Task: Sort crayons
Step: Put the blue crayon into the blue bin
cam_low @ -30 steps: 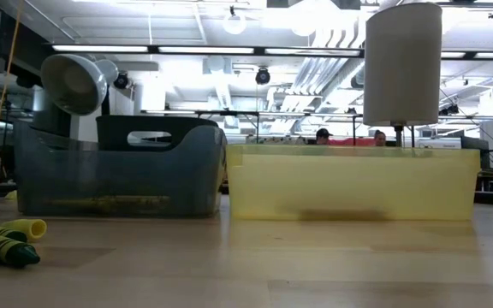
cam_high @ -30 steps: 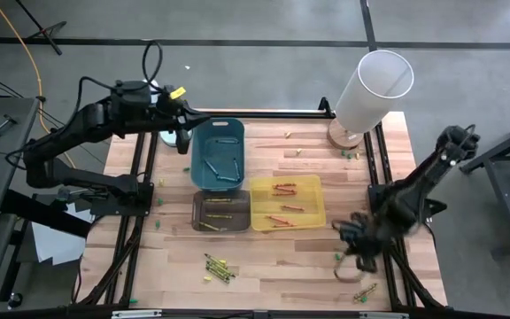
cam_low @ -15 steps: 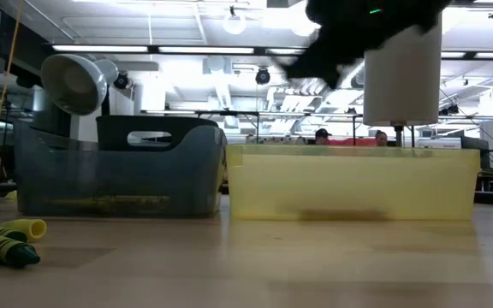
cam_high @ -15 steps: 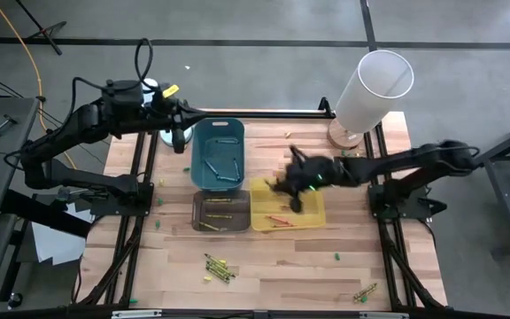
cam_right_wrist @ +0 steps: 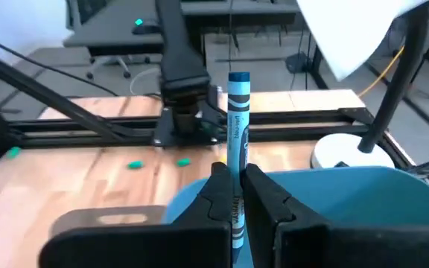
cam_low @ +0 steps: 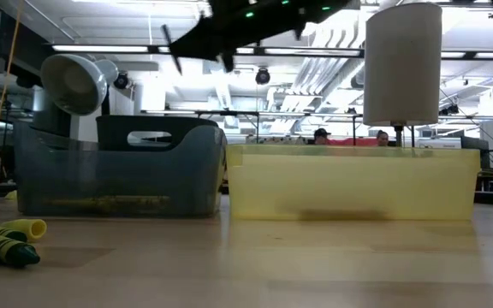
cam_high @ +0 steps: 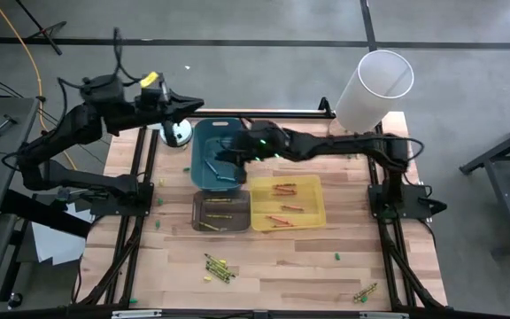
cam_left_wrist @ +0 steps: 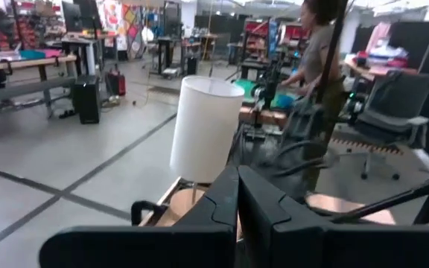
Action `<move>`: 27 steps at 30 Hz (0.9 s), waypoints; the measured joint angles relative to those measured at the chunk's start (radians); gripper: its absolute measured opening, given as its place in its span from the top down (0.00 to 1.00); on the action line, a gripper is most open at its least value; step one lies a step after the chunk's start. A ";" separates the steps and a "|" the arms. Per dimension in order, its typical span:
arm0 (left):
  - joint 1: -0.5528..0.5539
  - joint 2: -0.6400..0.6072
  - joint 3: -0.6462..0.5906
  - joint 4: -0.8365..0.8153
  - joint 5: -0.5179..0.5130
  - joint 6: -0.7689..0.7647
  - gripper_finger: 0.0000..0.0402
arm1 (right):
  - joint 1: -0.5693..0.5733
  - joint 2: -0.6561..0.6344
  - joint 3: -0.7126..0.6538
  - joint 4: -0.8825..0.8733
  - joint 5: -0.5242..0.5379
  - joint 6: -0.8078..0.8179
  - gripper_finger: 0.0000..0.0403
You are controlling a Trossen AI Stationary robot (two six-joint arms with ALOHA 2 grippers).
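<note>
One blue crayon stands pinched between the closed fingers of the right gripper, its long axis running out past the fingertips, directly over the blue bin. Left gripper, shut and empty, waits behind the table.

You see a wooden desk. On it stand a blue bin, a brown bin and a yellow bin, side by side. Loose crayons lie near the front edge, more at the corner. A lamp base stands at the back.
</note>
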 joint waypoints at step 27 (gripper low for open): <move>-0.041 -0.081 0.000 0.002 0.006 -0.019 1.00 | -0.050 0.473 0.431 -0.531 0.133 0.209 0.98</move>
